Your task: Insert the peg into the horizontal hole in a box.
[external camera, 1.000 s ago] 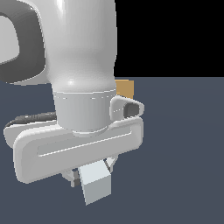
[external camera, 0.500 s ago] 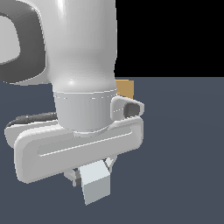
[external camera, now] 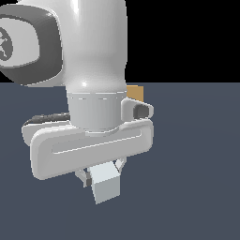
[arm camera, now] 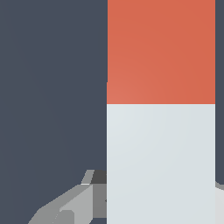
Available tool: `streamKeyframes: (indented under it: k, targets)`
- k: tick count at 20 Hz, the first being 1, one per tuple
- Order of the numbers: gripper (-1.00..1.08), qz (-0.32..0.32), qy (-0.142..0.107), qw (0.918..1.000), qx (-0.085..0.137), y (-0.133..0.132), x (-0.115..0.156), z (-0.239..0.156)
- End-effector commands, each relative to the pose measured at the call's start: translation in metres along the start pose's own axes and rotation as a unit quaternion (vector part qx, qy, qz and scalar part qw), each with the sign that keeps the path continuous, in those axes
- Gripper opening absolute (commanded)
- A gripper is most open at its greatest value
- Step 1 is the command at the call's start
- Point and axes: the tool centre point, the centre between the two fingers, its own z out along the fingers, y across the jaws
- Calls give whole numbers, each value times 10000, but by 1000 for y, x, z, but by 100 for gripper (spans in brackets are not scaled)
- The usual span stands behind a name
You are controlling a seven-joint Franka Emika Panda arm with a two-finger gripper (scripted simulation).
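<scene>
You have the peg (external camera: 106, 186) between the fingers (external camera: 84, 176): in the exterior view its pale grey end juts out below the hand toward the camera, and the two fingers sit closed against its sides. The wrist view shows the bar (arm camera: 161, 131) running away from the camera, grey near the hand and orange-red (arm camera: 161, 50) further out, so your hold looks to be on the grey part, not the coloured end.

Treat it as a stiff, straight, square-edged bar; judging by its look it will not bend, but its smooth flat faces could slide or pivot in a loose pinch. A hold nearer the middle would limit swing at the leading end.

The box (external camera: 135, 92) shows only as a tan corner behind the arm, well apart from the peg. Its hole is hidden, so you cannot yet judge alignment.
</scene>
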Motion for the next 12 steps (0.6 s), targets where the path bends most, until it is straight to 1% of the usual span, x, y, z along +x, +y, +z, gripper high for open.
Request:
streamKeyframes:
  k: [1, 6, 12]
  targets:
    - [-100, 40, -8, 10000, -15, 9, 11, -5]
    - [-100, 178, -8, 9998, -15, 33, 42, -15]
    - [-100, 397, -8, 9992, -15, 74, 90, -31]
